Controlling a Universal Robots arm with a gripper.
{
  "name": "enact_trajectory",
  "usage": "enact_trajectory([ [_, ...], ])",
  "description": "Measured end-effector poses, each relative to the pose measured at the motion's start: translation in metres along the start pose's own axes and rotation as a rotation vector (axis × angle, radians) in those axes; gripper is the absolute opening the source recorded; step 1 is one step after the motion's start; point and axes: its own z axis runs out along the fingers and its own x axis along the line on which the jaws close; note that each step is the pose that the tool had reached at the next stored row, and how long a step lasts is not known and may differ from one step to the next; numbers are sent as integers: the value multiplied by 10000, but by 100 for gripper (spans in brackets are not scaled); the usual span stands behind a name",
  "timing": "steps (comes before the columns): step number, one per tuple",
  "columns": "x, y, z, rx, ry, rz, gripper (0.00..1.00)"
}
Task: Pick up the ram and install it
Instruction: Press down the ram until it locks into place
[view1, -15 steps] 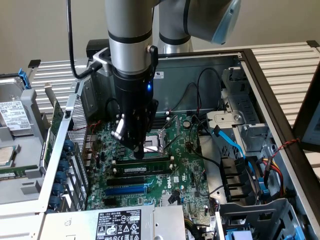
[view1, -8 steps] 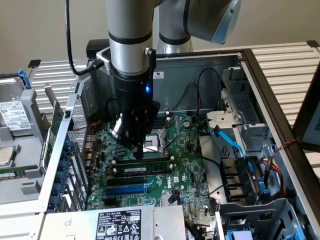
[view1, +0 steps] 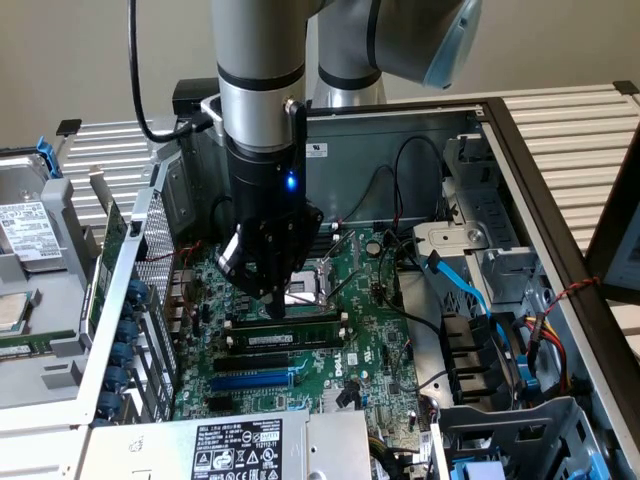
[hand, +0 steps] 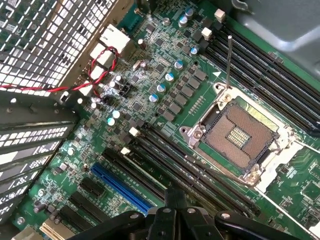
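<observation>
My gripper is closed, fingers pinched together, nothing held that I can see. It hangs low over the motherboard inside the open computer case, tip just at the bank of black memory slots and beside the CPU socket.

The ram sits in the slot bank right below my fingertips: long thin green stick, seated lengthwise in one of the slots nearest the socket, upright on edge, with white clips at its ends. My tip is touching it or just above it; can't tell which.

In the exterior view, the blue expansion slot lies further toward the camera than the black slots. A labelled power supply is at the bottom edge, blue cables toward the exterior view's right.

Wrist view: my gripper's dark body over the long black slots, open CPU socket with its lever raised, blue slot alongside, red wire by the perforated metal wall.
</observation>
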Motion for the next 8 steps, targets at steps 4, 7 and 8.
enact_trajectory([
  [4,0,0,1,-35,13,528,11],
  [7,0,0,1,-48,9,870,11],
  [8,0,0,1,-53,8,988,11],
])
